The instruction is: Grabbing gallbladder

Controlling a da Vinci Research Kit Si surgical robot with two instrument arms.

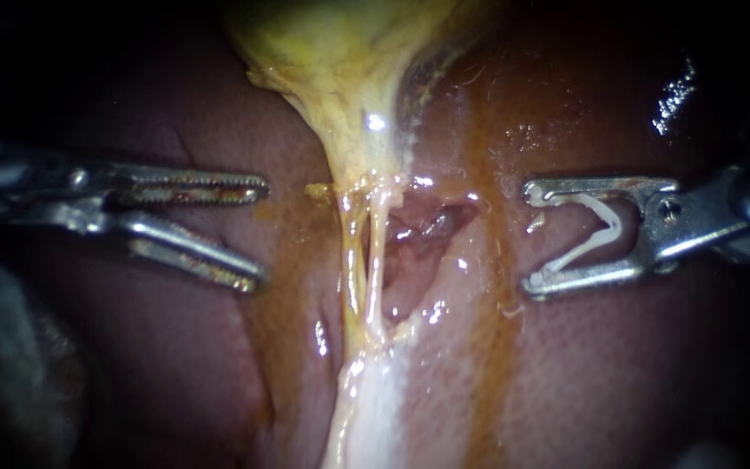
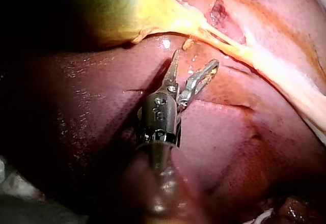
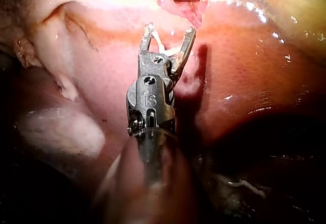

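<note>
Closest to the lens are the two instruments, both poised over the liver. My left instrument comes in with its hand wide open: the two toothed jaws stand well apart and hold nothing. From its own wrist camera the left instrument shows the same spread, with the tips near the yellow neck ahead of them but not touching it.

My right instrument has its hand spread as well, yet it is not empty. A clip, white and V-shaped, sits between the jaws with one leg against each. The right wrist camera shows the right instrument carrying the clip above the liver, short of a raw red opening ahead.

The gallbladder lies on the liver, yellow-green and ungrasped. It narrows to a pale stalk running between the two instruments, where two thin tubes lie side by side. From the left wrist, the gallbladder bulges ahead of and beside the open hand.
</note>
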